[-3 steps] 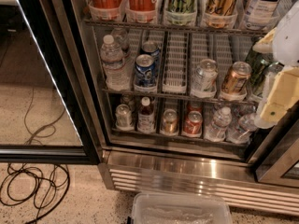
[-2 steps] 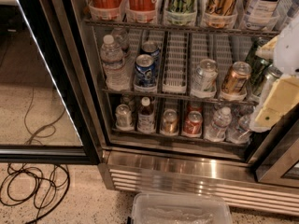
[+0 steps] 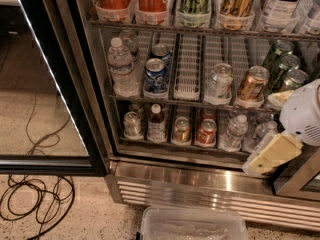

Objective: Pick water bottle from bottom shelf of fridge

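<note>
Water bottle (image 3: 234, 132) standing upright on the bottom shelf (image 3: 170, 146) of the fridge (image 3: 200, 184), right of centre.
A twin bottle (image 3: 261, 133) leans just right of it; leftward, a red can (image 3: 206, 132), gold can (image 3: 181, 130), dark-liquid bottle (image 3: 156, 124) and silver can (image 3: 132, 124) each fill a lane. The gripper (image 3: 272, 156) hangs near the shelf's right end; spread fully open.

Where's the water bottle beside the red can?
The water bottle stands on the bottom shelf, right side, between red can and twin bottle; pincer just lower right.
</note>
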`<state>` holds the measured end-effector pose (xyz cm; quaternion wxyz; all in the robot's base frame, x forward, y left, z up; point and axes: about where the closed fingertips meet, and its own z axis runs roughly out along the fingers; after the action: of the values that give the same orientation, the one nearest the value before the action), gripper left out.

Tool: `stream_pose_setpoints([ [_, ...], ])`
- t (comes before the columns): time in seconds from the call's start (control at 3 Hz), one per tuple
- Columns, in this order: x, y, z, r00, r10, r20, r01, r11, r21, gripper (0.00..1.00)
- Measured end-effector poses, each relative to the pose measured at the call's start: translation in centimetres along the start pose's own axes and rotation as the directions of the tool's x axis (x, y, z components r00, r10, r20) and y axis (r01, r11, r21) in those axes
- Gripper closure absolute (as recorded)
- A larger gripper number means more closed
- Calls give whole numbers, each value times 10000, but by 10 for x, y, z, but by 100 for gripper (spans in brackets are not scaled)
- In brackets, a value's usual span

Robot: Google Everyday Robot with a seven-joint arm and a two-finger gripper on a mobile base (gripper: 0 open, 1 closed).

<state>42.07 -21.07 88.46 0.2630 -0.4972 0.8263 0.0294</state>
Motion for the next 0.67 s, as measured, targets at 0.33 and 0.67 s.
stream_pose_setpoints([
  [0.33,-4,-12,4,9994,101,325,-119,9983,565,0],
  [0.67,-4,-12,4,9994,100,327,-118,9983,568,0],
])
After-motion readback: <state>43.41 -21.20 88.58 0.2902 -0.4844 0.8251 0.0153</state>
